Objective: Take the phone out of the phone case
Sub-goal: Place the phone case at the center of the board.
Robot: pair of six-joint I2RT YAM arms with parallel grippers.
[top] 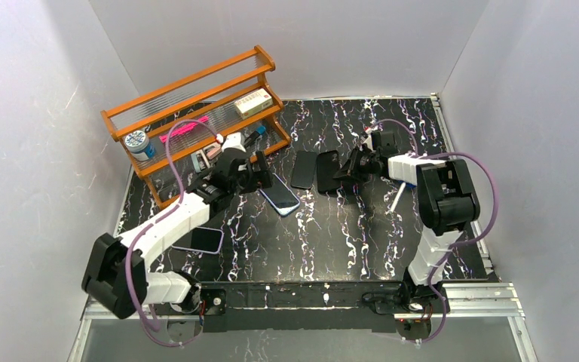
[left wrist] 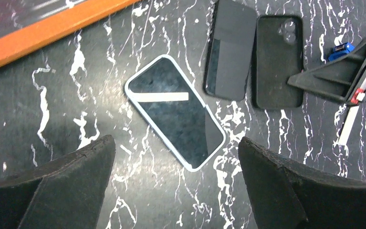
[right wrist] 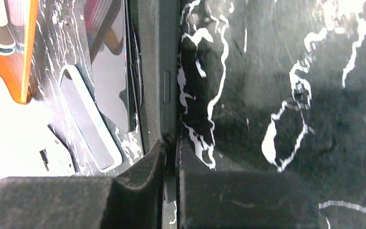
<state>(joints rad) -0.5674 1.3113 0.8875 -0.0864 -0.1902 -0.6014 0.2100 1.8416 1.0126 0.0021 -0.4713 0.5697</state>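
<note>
Pincers do different jobs here. The right pincer [right wrist: 171, 148] is pressed together on the thin side wall of the black case [left wrist: 279, 62], which lies flat on the counter [left wrist: 52, 119] with its camera cut-out toward the far end. A pinch on the rim is about the only hold a flat shell offers. The black phone [left wrist: 231, 47] lies bare just beside that case, long edges parallel; whether the two touch cannot be told. Judged from this, the phone is already out, and the clamp looks like a hold for pinning or moving the empty shell.

The left pincer [left wrist: 176, 142] hangs with its fingers wide apart and nothing between them, above a phone in a white case [left wrist: 174, 112]. That one lies screen up at a slant, near the black pair. The wide spread probably serves to come down around it. But it lies diagonal to the fingers, so the wrist would likely need turning before a square grip is possible.

Well apart from all this, a third phone [top: 205, 240] rests beside the left arm, and a wooden rack [top: 196, 90] stands at the back left. Neither is in the way of the work at the middle of the counter.
</note>
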